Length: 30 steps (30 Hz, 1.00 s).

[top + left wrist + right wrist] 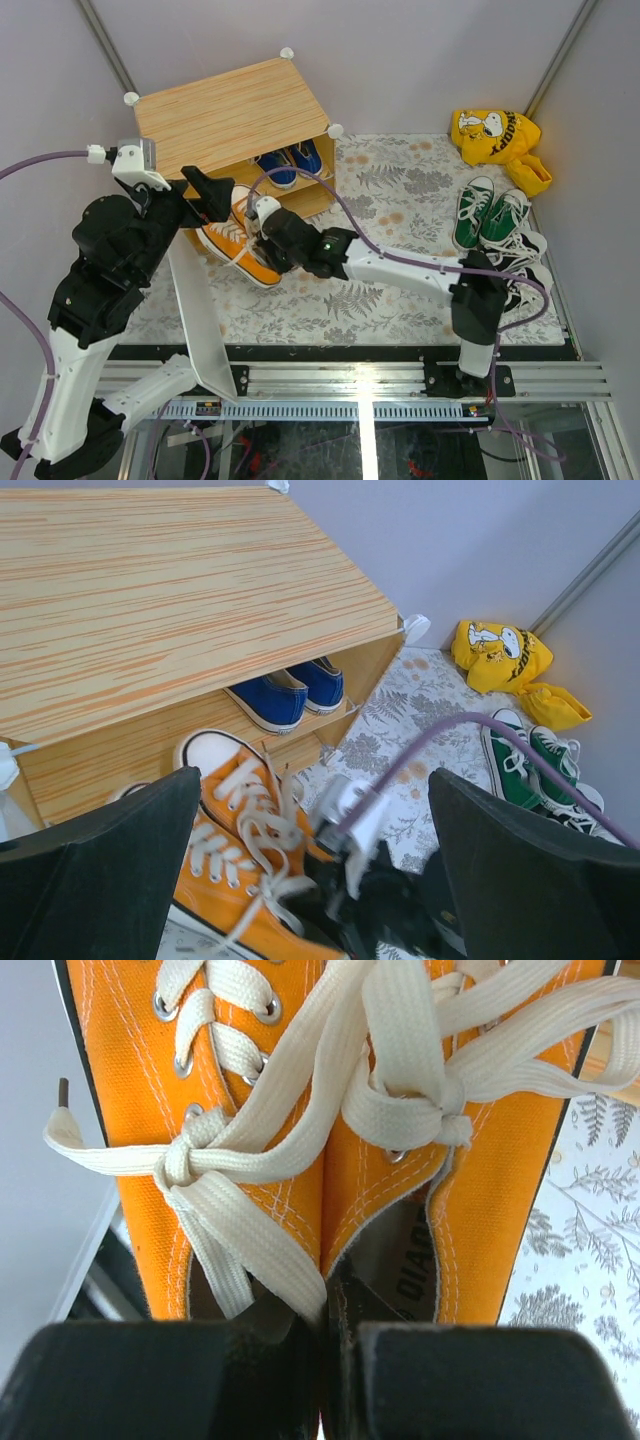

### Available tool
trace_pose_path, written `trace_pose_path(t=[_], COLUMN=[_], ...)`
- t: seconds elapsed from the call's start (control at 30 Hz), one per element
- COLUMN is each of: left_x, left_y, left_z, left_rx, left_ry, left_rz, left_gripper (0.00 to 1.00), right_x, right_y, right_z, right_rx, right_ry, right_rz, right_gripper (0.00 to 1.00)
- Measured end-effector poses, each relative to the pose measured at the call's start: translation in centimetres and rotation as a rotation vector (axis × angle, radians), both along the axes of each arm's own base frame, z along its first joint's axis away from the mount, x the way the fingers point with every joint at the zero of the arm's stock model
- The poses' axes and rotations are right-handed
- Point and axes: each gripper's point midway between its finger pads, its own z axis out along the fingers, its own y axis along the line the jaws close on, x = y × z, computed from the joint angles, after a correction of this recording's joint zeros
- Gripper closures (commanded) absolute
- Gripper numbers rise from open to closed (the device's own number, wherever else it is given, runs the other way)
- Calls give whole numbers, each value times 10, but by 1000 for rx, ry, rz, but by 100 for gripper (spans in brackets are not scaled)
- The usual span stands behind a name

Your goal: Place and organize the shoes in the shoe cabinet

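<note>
The right claw (325,1355) pinches the orange shoes (490,1190) near the shoe cabinet (230,110); the left claw (212,197) is spread

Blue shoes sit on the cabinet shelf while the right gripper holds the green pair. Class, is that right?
No: the right gripper holds the orange pair, as the right wrist view shows. The blue shoes do sit on the cabinet shelf.
</note>
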Motion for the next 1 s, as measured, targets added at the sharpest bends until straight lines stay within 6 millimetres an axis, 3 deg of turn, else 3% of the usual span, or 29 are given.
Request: trace_pose_path(t=[0.17,0.23,0.43,0.67,0.83,1.0], left_x=[-2,-3,-8,-15,-17,-17], left_y=[2,2,5,9,9,9], left_z=[0,0,1,2,1,-3], left_rx=[0,0,-1,-9,-8,-5], left_ry=[-1,-3,-4,-16,-16,-9], left_rz=[2,2,1,1,1,1], left_gripper=[5,5,5,5,5,5], right_x=[40,50,69,81,96,112], right_y=[21,27,55,73,88,95], right_z=[-23,-24,15,55,49,28], right_rx=[-39,-44,42,126,128,124], right_ry=[9,5,-47,-99,-96,-83], right_rz=[-30,-31,-28,-41,-52,-77], right_gripper=[100,100,100,100,100,100])
